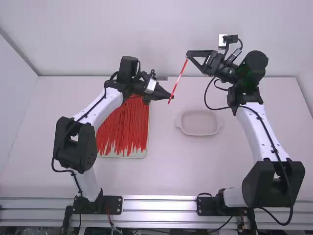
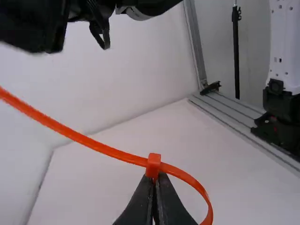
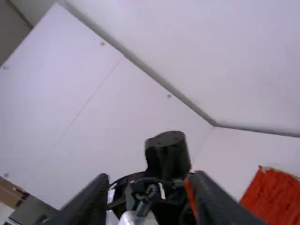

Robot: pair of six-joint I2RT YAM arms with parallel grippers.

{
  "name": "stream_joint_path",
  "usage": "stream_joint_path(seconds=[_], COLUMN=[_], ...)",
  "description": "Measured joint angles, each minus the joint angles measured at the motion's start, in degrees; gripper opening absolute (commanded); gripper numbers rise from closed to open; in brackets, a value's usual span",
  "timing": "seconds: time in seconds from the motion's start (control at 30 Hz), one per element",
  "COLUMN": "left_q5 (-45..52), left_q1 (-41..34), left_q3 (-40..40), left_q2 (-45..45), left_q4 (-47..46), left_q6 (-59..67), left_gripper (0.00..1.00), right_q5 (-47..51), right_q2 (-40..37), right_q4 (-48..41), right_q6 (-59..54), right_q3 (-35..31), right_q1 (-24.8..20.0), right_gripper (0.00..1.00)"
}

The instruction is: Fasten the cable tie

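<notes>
Holding an orange-red plastic cable tie [image 1: 177, 81] in the air over the far middle of the white table [image 1: 195, 166].

High view: a flat pale tray [image 1: 122, 155] on the left carries a heap of red cable ties [image 1: 124, 129], and a shallow white dish [image 1: 182, 128] sits to its right. The left gripper [image 1: 168, 95] pinches the tie's lower end. The strap slants up to the right gripper [image 1: 194, 59], with its tip just beside those fingers. Left wrist view: the left gripper [image 2: 153, 185] is pressed together just under the tie's [image 2: 93, 143] square head, where the strap is threaded into a small loop. Right wrist view: the right gripper [image 3: 149, 177] is spread wide, facing the left arm [image 3: 166, 150] and the heaped ties [image 3: 276, 197].
</notes>
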Motion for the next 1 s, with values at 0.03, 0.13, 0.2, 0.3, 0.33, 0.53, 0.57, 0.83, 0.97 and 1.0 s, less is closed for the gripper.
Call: stream_joint_path(seconds=[0.03, 0.13, 0.2, 0.3, 0.33, 0.53, 0.57, 0.83, 0.97, 1.0], left_q5=[0.02, 0.07, 0.02, 0.09, 0.0, -1.64, -1.92, -2.4, -2.4, -2.4], left_q1=[0.24, 0.55, 0.94, 2.03, 2.38, 3.21, 3.21, 3.15, 3.08, 3.04], left_q3=[-0.09, -0.11, -0.11, -0.2, -0.2, -0.2, -0.2, -0.2, -0.2, -0.2], left_q2=[0.0, 0.0, 0.0, 0.0, 0.0, 0.0, 0.0, 0.0, 0.0, 0.0], left_q4=[2.78, 12.02, 17.38, 28.94, 32.81, 49.72, 51.17, 51.93, 51.84, 51.71], left_q6=[-1.79, -8.41, -12.26, -20.2, -23.08, -39.06, -41.22, -48.15, -49.33, -49.4], left_gripper=[0.02, 0.02, 0.02, 0.02, 0.02, 0.02, 0.02, 0.02, 0.02, 0.02], right_q5=[0.15, 0.57, 0.35, -0.42, -0.7, -1.36, -1.4, -1.68, -1.57, -1.6], right_q2=[0.0, 0.0, 0.0, 0.0, 0.0, 0.0, 0.0, 0.0, 0.0, 0.0], right_q4=[-1.88, -7.08, -9.4, -12.94, -13.88, -18.12, -18.14, -17.73, -17.62, -17.59], right_q6=[-0.92, -4.13, -5.86, -8.46, -9.03, -13.18, -13.79, -15.43, -15.58, -15.52], right_q3=[0.04, 0.04, 0.04, 0.04, 0.04, 0.04, 0.04, 0.04, 0.04, 0.04], right_q1=[0.11, 1.07, 1.6, 2.19, 2.38, 4.07, 4.68, 6.86, 7.02, 7.04], right_gripper=[0.74, 0.78, 0.79, 0.8, 0.8, 0.7, 0.68, 0.54, 0.47, 0.43])
